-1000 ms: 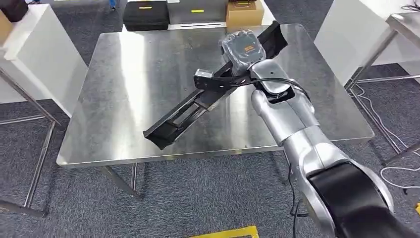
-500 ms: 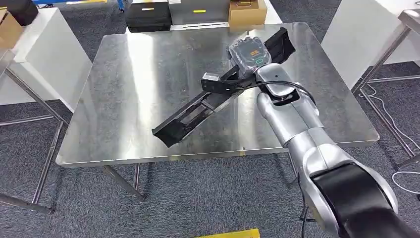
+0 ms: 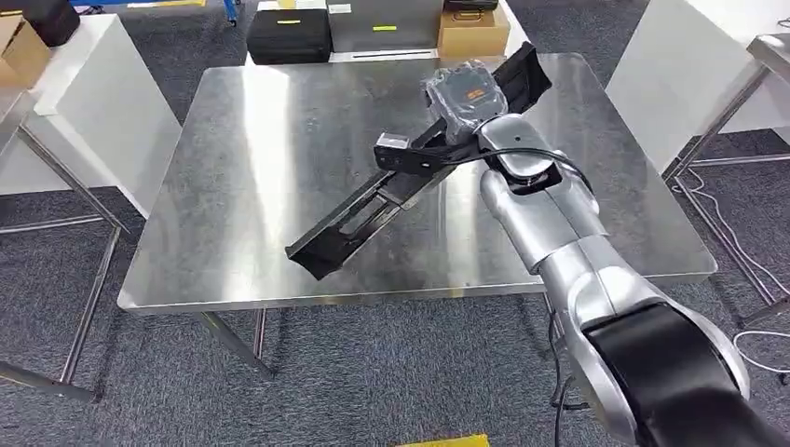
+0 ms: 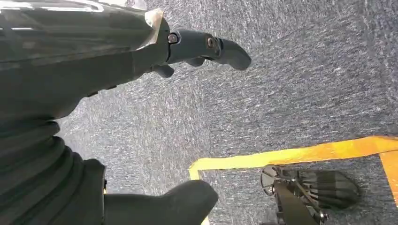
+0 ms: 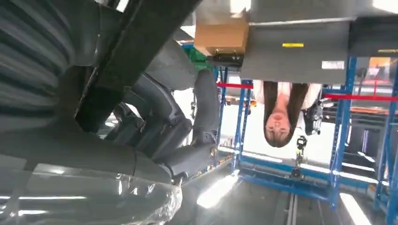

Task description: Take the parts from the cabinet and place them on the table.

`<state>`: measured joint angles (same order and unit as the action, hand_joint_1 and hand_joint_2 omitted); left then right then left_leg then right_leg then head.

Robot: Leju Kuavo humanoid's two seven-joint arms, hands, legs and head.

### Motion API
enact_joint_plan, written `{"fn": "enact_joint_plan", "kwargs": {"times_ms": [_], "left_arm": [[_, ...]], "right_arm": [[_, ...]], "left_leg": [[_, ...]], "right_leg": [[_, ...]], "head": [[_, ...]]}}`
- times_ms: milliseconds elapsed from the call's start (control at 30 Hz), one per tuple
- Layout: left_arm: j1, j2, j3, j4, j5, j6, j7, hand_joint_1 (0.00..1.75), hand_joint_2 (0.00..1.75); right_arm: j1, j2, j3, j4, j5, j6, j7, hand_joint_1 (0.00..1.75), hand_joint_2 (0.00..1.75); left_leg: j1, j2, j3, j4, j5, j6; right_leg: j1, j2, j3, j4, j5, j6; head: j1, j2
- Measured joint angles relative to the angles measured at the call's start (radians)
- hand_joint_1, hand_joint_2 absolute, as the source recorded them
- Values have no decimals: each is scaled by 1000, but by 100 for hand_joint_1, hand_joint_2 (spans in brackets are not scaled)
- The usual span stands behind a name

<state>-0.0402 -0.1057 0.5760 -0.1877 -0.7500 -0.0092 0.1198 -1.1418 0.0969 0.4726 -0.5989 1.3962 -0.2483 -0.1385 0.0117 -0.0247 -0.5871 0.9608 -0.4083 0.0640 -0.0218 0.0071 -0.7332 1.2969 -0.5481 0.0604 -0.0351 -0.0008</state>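
A silver robot arm reaches from the lower right across a bare steel tabletop (image 3: 261, 140). Its right hand (image 3: 463, 93), wrapped in clear plastic, grips a long black part (image 3: 373, 200), a flat rail-like bracket with openings along its length. The part runs diagonally: 1 end sticks out just beyond the hand toward the tabletop's far edge, the longer end stretches away from the hand toward the near edge, on the side of the robot's left. Whether the long end touches the steel or hangs just above it cannot be told. In the right wrist view the dark fingers (image 5: 187, 154) curl around the black part (image 5: 136, 51), which crosses close to the camera.

Beyond the hand, past the tabletop's far edge, stand a black case (image 3: 289, 33) and a cardboard box (image 3: 473, 26) on a white table. A person (image 5: 281, 112) stands in the distance among blue racks (image 5: 345, 140).

The left hand (image 4: 94, 70) hangs over grey carpet (image 4: 305, 70), fingers (image 4: 211, 47) apart and holding nothing, near a yellow floor line (image 4: 300, 154).
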Motion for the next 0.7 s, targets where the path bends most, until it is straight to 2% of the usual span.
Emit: {"fn": "enact_joint_plan", "kwargs": {"times_ms": [33,67,100,133,167,200,233,267,300,333,367,400,467,500,533,567,600,633,667,700], "left_arm": [[1,-2,1,0,-2,0,0,0,175],[1,-3,1,0,-3,0,0,0,175],[2,-4,2,0,-3,0,0,0,175],[2,-3,4,0,-3,0,0,0,175],[1,3,8,0,-5,1,1,0,175],[0,1,9,0,-6,1,2,0,175],[0,0,10,0,-8,2,2,0,175],[4,-1,10,0,-13,3,3,0,175],[4,0,11,0,-14,3,5,0,175],[4,0,11,0,-15,4,4,0,175],[3,0,11,0,-15,6,4,0,175],[2,0,11,0,-15,6,4,0,175],[3,0,13,0,-15,7,4,0,175],[5,0,14,0,-16,7,4,0,175],[5,0,16,0,-16,7,5,0,175],[5,0,16,0,-16,7,5,0,175],[5,0,17,0,-16,6,7,0,175],[6,0,18,0,-17,5,8,0,175],[7,6,19,0,-17,5,9,0,175],[7,3,19,0,-18,2,10,0,175]], "right_arm": [[2,0,0,3,0,0,0,175,175],[2,-1,0,4,0,0,0,175,175],[1,-1,0,4,0,0,0,175,175],[-1,-1,0,5,1,0,0,175,175],[0,-4,0,6,2,0,0,175,175],[-3,-2,1,7,3,0,-1,175,175],[2,2,2,8,3,0,-2,175,175],[3,-2,2,9,3,-1,-2,175,175],[4,-3,2,10,1,-2,-2,175,175],[4,0,2,10,1,-2,-4,175,175],[-1,2,2,10,0,-2,-5,175,175],[-4,1,2,10,0,-3,-6,175,175],[0,1,2,11,-1,-3,-6,175,175],[3,1,2,11,-1,-3,-6,175,175],[5,1,2,11,0,-2,-6,175,175],[6,1,2,12,0,-2,-6,175,175],[5,1,2,12,0,-2,-6,175,175],[4,1,2,12,0,-2,-6,175,175],[4,-2,2,14,1,-3,-6,175,175],[3,2,3,14,2,-3,-9,175,175]], "left_leg": [[3,-3,1,1,-3,-5],[7,-5,1,6,-6,-12],[13,-7,1,15,-11,-21],[16,-7,-1,30,-20,-34],[11,-7,-4,37,-28,-47],[11,-7,-12,47,-36,-53],[9,-7,-17,47,-41,-59],[10,-8,-12,62,-35,-65],[15,-7,-10,59,-44,-67],[18,0,-12,68,-47,-69],[18,12,-33,111,-52,-71],[18,18,-71,175,-69,-75],[18,22,-168,314,-125,-77],[18,22,-200,342,-136,-74],[17,22,-211,330,-126,-68],[14,22,-202,278,-95,-60],[9,22,-177,203,-48,-48],[1,22,-146,119,12,-32],[-7,16,-131,79,70,-17],[-17,21,-133,78,66,-17]], "right_leg": [[-6,0,11,-29,14,10],[-12,0,46,-102,45,29],[-16,0,89,-191,80,39],[-24,0,134,-287,116,59],[-13,8,117,-271,96,48],[-8,-2,118,-277,71,11],[-10,-3,126,-270,90,-6],[-10,-4,128,-267,90,-27],[-13,-3,133,-267,92,-37],[-14,-1,142,-268,91,-39],[-13,-3,148,-268,86,-45],[-10,-3,153,-268,80,-52],[-2,-3,164,-267,67,-63],[1,-3,171,-267,60,-64],[5,-2,181,-267,51,-65],[9,-2,193,-268,42,-65],[12,-2,207,-268,32,-64],[15,-3,221,-270,20,-64],[11,-3,227,-273,11,-62],[14,0,239,-285,7,-56]], "head": [[0,0],[0,0],[0,0],[2,0],[8,0],[13,0],[7,0],[5,0],[2,0],[2,0],[3,0],[0,0],[2,0],[1,0],[2,0],[1,0],[1,0],[2,0],[6,0],[11,0]]}}
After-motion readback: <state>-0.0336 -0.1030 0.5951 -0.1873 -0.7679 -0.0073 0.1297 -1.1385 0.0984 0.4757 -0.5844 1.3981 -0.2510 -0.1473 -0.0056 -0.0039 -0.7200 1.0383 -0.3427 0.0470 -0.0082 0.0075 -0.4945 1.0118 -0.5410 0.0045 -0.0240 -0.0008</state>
